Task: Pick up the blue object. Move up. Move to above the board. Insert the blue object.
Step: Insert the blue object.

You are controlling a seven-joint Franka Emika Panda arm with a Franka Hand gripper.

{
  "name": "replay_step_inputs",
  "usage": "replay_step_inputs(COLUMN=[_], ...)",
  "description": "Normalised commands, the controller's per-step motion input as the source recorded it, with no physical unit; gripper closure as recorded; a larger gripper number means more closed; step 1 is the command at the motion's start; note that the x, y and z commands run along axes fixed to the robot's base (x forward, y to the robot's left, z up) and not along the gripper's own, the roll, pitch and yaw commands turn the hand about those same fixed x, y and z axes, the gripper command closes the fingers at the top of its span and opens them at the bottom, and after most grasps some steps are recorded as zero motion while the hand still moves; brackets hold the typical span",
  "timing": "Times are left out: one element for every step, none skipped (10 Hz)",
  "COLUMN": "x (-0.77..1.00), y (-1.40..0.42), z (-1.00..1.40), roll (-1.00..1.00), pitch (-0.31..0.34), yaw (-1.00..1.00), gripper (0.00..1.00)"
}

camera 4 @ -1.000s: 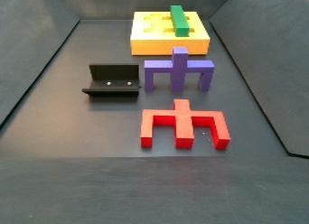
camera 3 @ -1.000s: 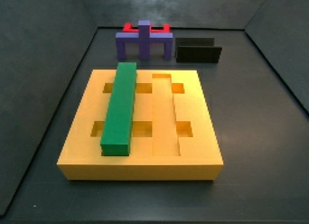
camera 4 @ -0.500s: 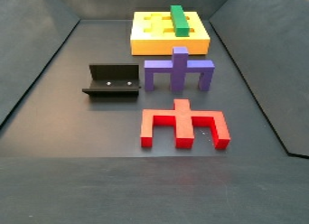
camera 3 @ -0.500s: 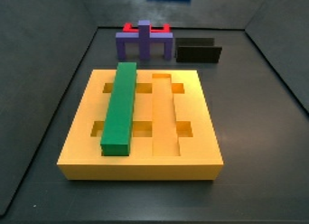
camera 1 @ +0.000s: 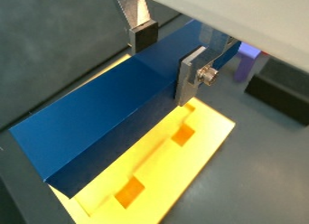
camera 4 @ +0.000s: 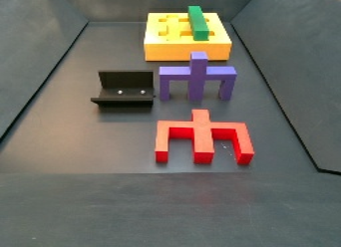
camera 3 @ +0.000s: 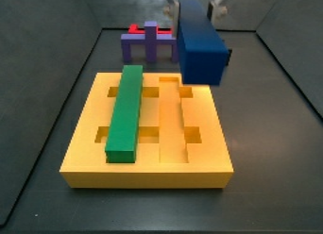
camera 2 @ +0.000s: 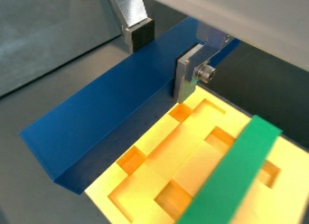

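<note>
The blue object (camera 3: 199,44) has swung into a side view, pinched between the gripper (camera 1: 167,52) fingers (camera 1: 192,72) and hanging above the board's (camera 3: 149,170) far end; insertion looks next.

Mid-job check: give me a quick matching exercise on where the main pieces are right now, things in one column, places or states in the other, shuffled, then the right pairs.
Things:
1. blue object
2. green bar
3. red piece
4. fixture

Places or states:
A. standing on the floor beside the purple block
B. lying flat on the floor, nearest the camera in a side view
C. lying in a lengthwise groove of the board
D. held between the fingers of the claw, in the air above the board

Pairs: 1-D, 2-C, 3-B, 4-A
</note>
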Motion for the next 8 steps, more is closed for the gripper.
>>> replay_step_inputs(x=[0.56, 0.29, 0.07, -0.09, -0.30, -0.40, -0.47, -0.11], y=[-0.26, -0.27, -0.20, -0.10, -0.05, 0.00, 0.00, -0.12], z=[-0.79, -0.84, -0.83, -0.79, -0.76, -0.76, -0.74, -0.57], roll=[0.24, 0.24, 0.27, 0.30, 0.29, 0.28, 0.21, 0.12], pitch=[0.000, 0.000, 0.000, -0.034, -0.107, -0.144, -0.203, -0.201], yaw=[0.04, 0.00, 0.00, 0.00, 0.06, 0.07, 0.09, 0.16], gripper=[1.00, 1.00, 1.00, 1.00, 1.00, 1.00, 1.00, 1.00])
